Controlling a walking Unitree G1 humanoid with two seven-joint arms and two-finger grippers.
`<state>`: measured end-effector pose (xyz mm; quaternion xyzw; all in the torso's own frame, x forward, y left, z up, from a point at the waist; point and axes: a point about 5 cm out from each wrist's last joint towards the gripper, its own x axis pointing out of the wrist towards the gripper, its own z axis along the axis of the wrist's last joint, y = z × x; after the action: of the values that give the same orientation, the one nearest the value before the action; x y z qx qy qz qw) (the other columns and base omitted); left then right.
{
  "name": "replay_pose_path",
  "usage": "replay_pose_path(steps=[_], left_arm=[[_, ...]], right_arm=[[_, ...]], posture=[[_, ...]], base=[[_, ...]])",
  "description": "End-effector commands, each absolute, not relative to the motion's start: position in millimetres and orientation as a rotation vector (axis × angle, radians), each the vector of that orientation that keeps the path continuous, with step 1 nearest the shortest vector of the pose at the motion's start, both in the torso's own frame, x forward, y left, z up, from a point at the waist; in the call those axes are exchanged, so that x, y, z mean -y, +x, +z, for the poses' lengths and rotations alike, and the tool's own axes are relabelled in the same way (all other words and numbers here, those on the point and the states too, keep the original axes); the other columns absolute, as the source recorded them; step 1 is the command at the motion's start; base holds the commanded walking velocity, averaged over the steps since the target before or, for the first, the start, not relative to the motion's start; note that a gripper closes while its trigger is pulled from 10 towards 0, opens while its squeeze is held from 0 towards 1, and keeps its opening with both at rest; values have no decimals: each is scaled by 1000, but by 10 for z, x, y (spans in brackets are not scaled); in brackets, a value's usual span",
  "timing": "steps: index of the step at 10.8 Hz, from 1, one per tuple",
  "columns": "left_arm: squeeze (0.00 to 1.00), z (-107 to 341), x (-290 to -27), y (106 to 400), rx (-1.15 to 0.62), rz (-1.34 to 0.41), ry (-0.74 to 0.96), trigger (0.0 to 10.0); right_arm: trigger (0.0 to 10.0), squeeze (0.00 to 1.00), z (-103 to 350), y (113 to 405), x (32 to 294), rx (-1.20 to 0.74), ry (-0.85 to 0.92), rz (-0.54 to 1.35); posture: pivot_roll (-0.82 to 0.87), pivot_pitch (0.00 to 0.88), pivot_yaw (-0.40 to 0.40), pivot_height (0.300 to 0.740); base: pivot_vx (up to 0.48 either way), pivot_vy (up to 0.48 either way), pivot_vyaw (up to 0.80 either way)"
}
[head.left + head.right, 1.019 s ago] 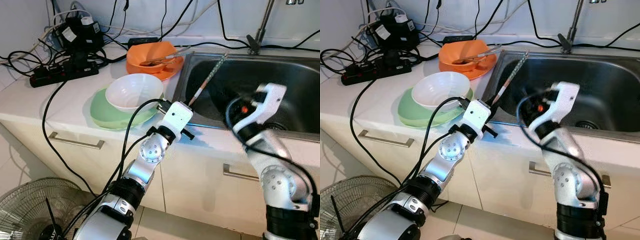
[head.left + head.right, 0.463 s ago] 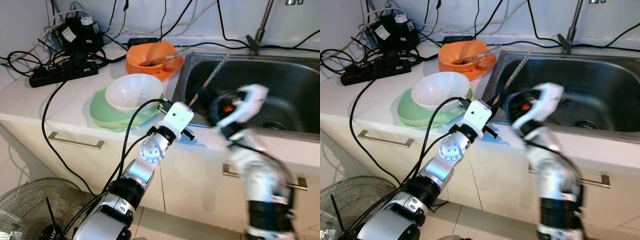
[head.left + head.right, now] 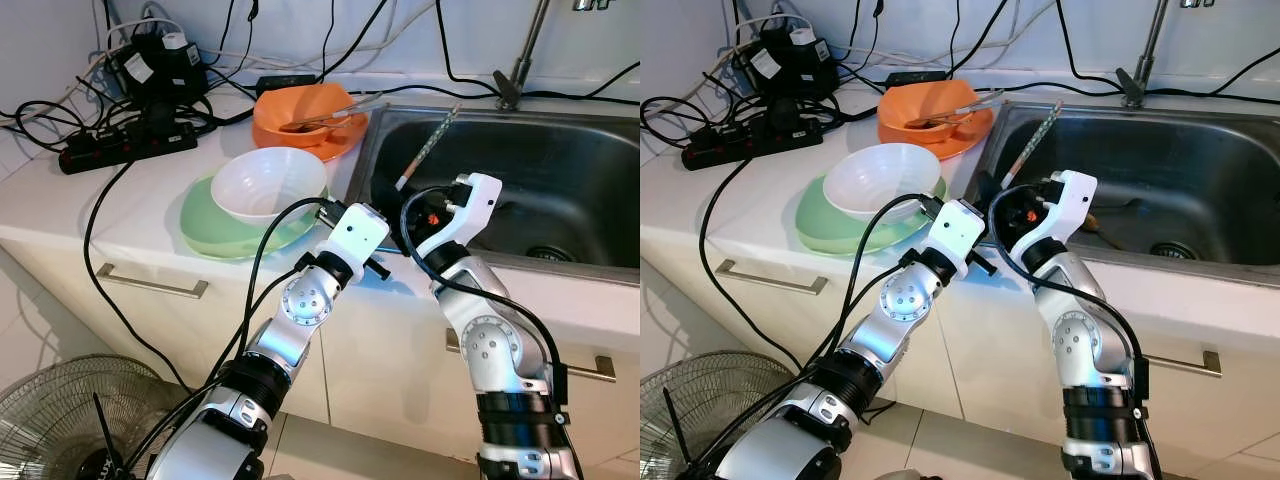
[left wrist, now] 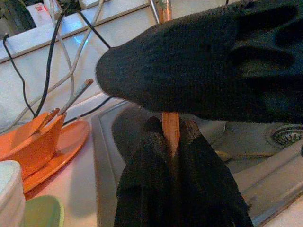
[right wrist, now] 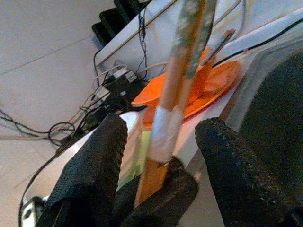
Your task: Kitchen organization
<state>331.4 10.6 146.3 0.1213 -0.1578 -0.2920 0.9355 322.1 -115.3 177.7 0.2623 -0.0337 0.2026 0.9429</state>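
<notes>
A pair of long chopsticks (image 3: pixel 428 148) with orange ends and patterned tops slants up over the left rim of the steel sink (image 3: pixel 560 170). My left gripper (image 4: pixel 170 128) is shut on their lower orange part at the counter's front edge. My right gripper (image 5: pixel 163 125) is open, with one finger on each side of the chopsticks just above the left gripper's fingertips (image 5: pixel 163 189). In the left eye view the right gripper (image 3: pixel 398 205) sits right beside the left wrist (image 3: pixel 355 232).
A white bowl (image 3: pixel 267 183) rests on a green plate (image 3: pixel 210 232) left of the sink. Behind it an orange bowl (image 3: pixel 310 105) holding utensils stands on an orange plate. A power strip (image 3: pixel 125 145) and cables crowd the back left. The faucet (image 3: pixel 515 75) rises behind the sink. A fan (image 3: pixel 70 420) stands on the floor.
My right arm has swung left from over the sink basin, and its open fingers now straddle the chopsticks. The left gripper and the chopsticks have stayed in place.
</notes>
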Motion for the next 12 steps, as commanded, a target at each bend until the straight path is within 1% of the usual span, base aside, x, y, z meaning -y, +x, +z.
replay_pose_path(steps=[1, 2, 3, 4, 5, 8, 9, 12], left_arm=[[0, 1414, -139, 3333, 294, -588, 262, 10000], [0, 1412, -136, 3332, 294, -589, 262, 10000], [0, 1410, -135, 3330, 294, -590, 263, 10000], [0, 1409, -134, 3330, 294, -590, 264, 10000], [0, 1411, -136, 3333, 294, -590, 266, 10000], [0, 1420, -139, 3335, 299, -589, 271, 10000], [1000, 1420, -118, 3327, 301, -605, 267, 10000], [1000, 1415, -109, 3310, 306, -621, 266, 10000]], right_arm=[[10000, 0, 1855, 3261, 1153, 101, 545, 400], [10000, 0, 1867, 3290, 1190, 115, 552, 368], [9490, 0, 1863, 3314, 1218, 120, 558, 340], [3176, 0, 1862, 3331, 1232, 121, 561, 324], [0, 0, 1866, 3348, 1239, 124, 564, 315], [0, 0, 1862, 3355, 1227, 130, 574, 318], [0, 0, 1868, 3364, 1232, 136, 583, 313], [0, 0, 1884, 3378, 1246, 147, 596, 303]], posture=[[27, 0, 95, 740], [27, 0, 94, 740], [28, 0, 94, 740], [28, 0, 94, 740], [31, 0, 94, 740], [28, 0, 94, 740], [29, 0, 93, 740], [32, 0, 91, 740]], base=[[0, 0, 0], [0, 0, 0], [0, 0, 0], [0, 0, 0], [0, 0, 0], [0, 0, 0], [0, 0, 0], [0, 0, 0]])
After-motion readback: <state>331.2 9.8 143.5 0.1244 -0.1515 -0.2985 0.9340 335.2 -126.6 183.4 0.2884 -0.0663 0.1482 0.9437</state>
